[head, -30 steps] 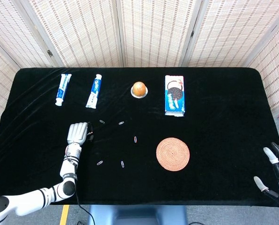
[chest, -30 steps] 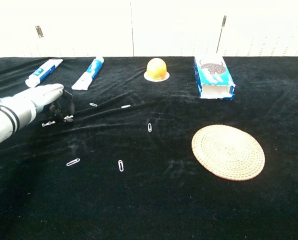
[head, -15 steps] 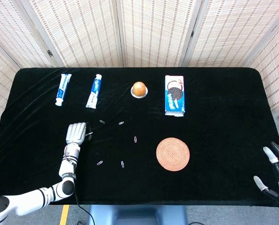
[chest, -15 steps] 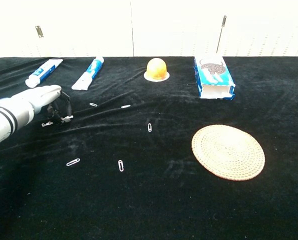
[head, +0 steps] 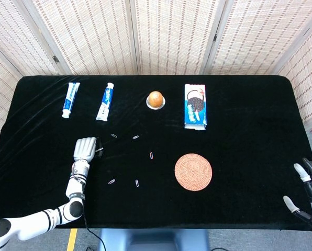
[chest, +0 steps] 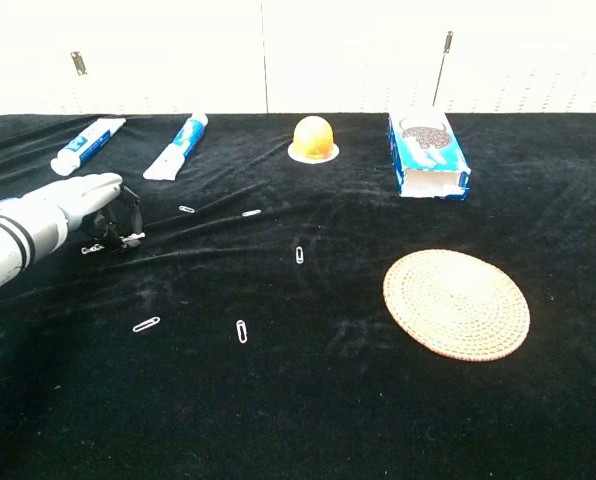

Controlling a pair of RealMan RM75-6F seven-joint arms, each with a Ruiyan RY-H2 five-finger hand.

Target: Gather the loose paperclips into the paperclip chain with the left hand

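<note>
My left hand [head: 86,149] lies palm down at the left of the black table, fingers curled down and pinching a short paperclip chain [chest: 109,242] that trails under them. In the chest view the same left hand [chest: 80,203] sits left of the loose clips. Several loose paperclips lie to its right: one [chest: 186,209] close by, another [chest: 250,212] beyond it, one [chest: 299,254] mid-table, and two nearer the front [chest: 146,324] [chest: 241,331]. My right hand [head: 308,189] hangs off the table's right edge with fingers spread, holding nothing.
Two toothpaste tubes [head: 70,99] [head: 105,101] lie at the back left. An orange on a small dish [head: 155,99] and a cookie box [head: 195,106] stand behind the clips. A woven round mat [head: 193,171] lies right of centre.
My left hand has drawn slightly left, dragging the paperclip chain with it. The loose clips and the right hand have stayed put.
</note>
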